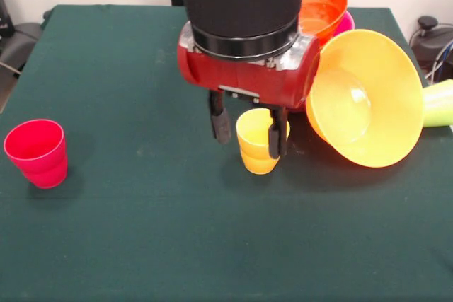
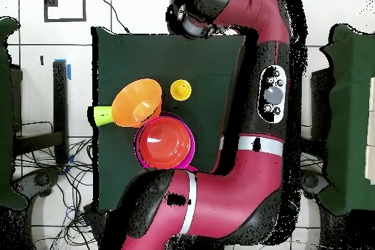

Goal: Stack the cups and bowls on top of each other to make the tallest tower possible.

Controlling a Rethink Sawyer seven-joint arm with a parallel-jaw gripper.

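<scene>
- The claw [image 1: 248, 131] hangs high over the table [image 1: 141, 238], its two fingers apart. One finger only overlaps the yellow cup [image 1: 259, 141] in view, the other stands clear on its far side. I judge it is not lined up to pinch the cup's wall, and nothing is clamped yet.
- The yellow cup stands upright, mouth up, well below and behind the claw.
- The light orange bowl [image 1: 364, 97] lies tipped on its side well behind and below the claw, mouth facing the camera; a lime green cup [image 1: 440, 102] lies past it.
- Behind the claw, a red-orange bowl [image 1: 323, 8] rests in a pink one [image 1: 345, 22], likely the tower's base.
- The red cup [image 1: 37, 152] stands upright, well apart from the claw.
</scene>
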